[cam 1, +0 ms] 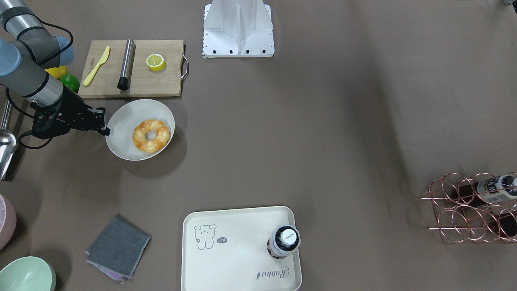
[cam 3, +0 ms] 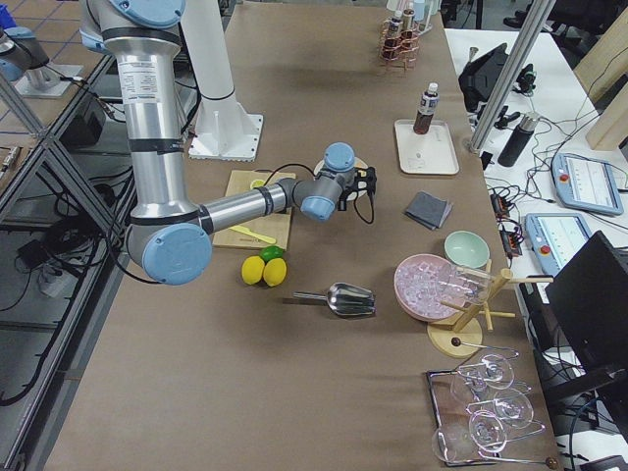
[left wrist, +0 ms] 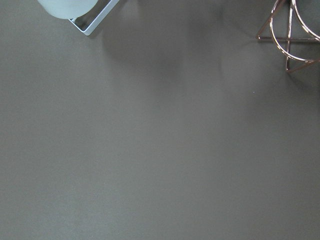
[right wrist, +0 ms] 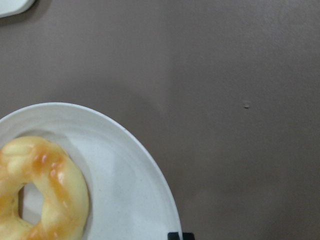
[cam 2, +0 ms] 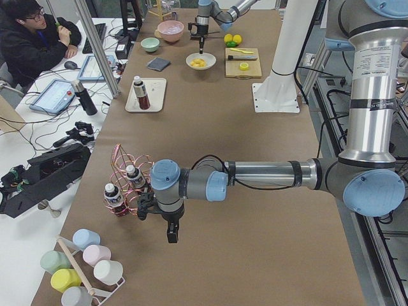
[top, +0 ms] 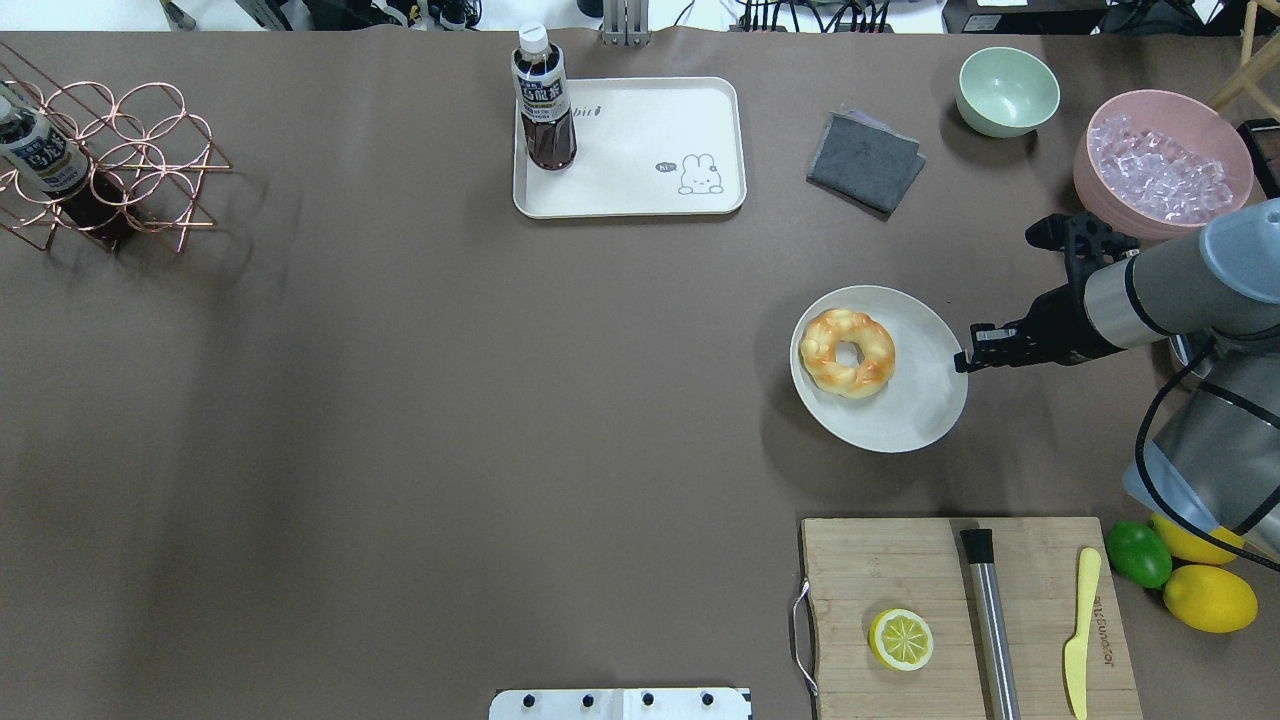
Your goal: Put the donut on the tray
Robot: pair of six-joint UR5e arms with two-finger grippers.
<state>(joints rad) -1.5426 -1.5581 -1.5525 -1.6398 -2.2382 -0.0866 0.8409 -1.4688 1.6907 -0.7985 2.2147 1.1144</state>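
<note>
The donut (top: 848,352), a golden twisted ring with orange-brown glaze, lies on a round off-white plate (top: 920,410). It also shows in the front view (cam 1: 151,136) and the right wrist view (right wrist: 42,190). My right gripper (top: 965,358) hovers at the plate's rim, beside the donut, and has its fingers on either side of the rim. The cream tray (top: 640,170) with the bear drawing lies at the table's far side, with a dark drink bottle (top: 543,100) standing on one corner. My left gripper (cam 2: 172,237) shows only in the exterior left view, so I cannot tell its state.
A wooden cutting board (top: 880,560) holds a lemon half (top: 901,639), a steel rod (top: 990,610) and a yellow knife (top: 1078,630). A grey cloth (top: 865,160), a green bowl (top: 1007,90), a pink bowl of ice (top: 1160,170) and a copper wire rack (top: 110,160) stand around.
</note>
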